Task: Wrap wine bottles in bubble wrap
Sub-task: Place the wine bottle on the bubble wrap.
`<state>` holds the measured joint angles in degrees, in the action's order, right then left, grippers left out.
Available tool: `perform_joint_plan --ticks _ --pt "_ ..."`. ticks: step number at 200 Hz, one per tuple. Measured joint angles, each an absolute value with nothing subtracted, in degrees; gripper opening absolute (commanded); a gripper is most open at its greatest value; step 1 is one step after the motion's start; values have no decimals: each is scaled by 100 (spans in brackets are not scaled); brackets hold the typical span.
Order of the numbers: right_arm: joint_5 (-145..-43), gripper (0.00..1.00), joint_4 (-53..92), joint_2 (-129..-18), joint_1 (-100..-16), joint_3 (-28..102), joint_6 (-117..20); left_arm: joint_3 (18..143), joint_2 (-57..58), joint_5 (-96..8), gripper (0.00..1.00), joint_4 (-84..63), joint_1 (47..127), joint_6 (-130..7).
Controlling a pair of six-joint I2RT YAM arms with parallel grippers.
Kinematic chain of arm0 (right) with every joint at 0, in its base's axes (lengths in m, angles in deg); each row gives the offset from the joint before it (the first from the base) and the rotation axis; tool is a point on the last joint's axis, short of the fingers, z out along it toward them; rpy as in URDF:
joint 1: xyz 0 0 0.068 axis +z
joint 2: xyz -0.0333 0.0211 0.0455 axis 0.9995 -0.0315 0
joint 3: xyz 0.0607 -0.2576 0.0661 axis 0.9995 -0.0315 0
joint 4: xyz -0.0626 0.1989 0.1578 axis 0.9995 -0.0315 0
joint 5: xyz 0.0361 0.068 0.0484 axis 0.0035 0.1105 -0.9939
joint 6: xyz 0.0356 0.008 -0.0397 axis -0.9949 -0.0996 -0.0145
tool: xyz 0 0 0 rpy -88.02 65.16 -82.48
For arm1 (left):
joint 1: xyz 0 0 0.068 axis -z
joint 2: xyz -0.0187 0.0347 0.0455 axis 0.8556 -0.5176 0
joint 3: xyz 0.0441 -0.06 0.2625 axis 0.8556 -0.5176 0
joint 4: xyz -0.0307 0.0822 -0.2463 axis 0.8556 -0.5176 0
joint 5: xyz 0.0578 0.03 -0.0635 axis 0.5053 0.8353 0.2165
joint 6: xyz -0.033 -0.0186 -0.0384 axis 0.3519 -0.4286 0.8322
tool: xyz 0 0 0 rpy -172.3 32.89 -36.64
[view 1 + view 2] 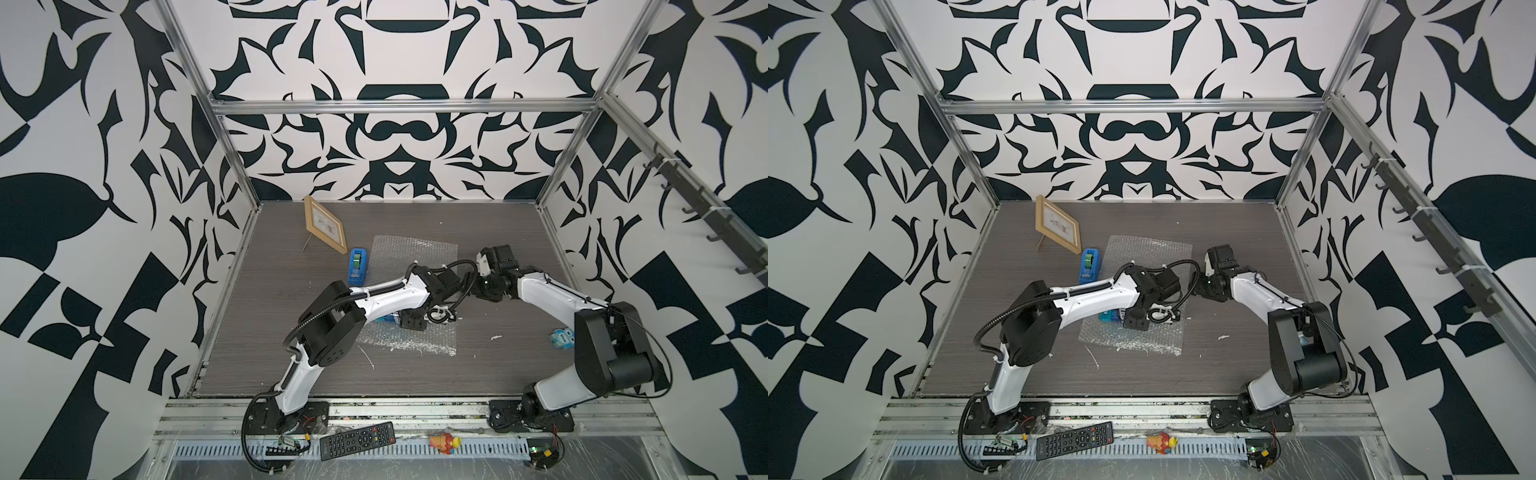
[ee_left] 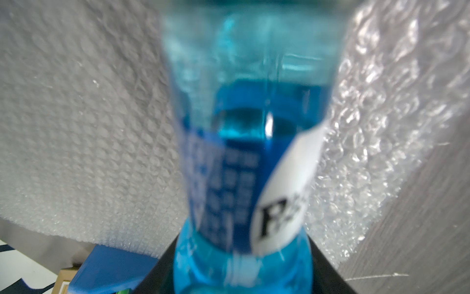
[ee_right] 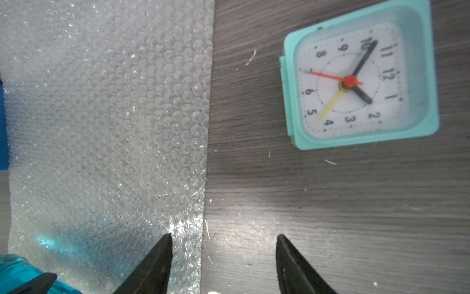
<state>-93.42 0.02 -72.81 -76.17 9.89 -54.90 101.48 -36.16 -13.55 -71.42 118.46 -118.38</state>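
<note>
Nearest, on the metal ledge [image 1: 415,415] in front of the table: black remote control [image 1: 357,439], with a small orange toy [image 1: 445,441] near it.

Further in, on the grey wood-grain table [image 1: 291,332]: bubble wrap [image 1: 409,343] spread flat, long side running near to far. To its right, well apart and close to the right arm: small light-blue toy [image 1: 562,337].

Lying on its side on the near half of the sheet: wine bottle [image 2: 249,122], blue liquid, white-and-blue label. Mostly hidden under the left arm in both top views; cap not seen.

Clamped on the wine bottle: left gripper [image 1: 412,322], a black finger [image 2: 328,280] against each side in the left wrist view.

Jaws apart, nothing between: right gripper [image 3: 223,236], one fingertip over the wrap's right edge, the other over bare table. Contact with the sheet: cannot tell.

Beyond those fingertips, on bare table, apart from the wrap: teal clock [image 3: 358,79], face up.

Farther back: blue tape dispenser [image 1: 357,266] just beside the wrap's left edge. Farthest, toward the back left corner: wooden picture frame [image 1: 326,224].
</note>
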Motion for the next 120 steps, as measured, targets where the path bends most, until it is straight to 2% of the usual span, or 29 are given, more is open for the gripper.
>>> perform_joint_plan --ticks 16,28,65,108,120 --pt "-9340 66 0 -7279 -7617 981 -5490 10085 -3647 -1401 33 -7102 11846 -11840" --pt "-9338 66 0 -7273 -7617 976 -5490 10060 -3706 -1482 41 -7076 11846 -11838" --pt "-9333 66 -9 -7155 -7617 976 -5486 9894 -3710 -1572 51 -6927 11846 -11873" --pt "-9335 66 -85 -7130 -7617 976 -5486 9628 -3505 -1670 75 -6744 11846 -11921" --pt "-9338 66 -107 -7130 -7617 978 -5488 9540 -3393 -1731 78 -6726 11846 -11975"
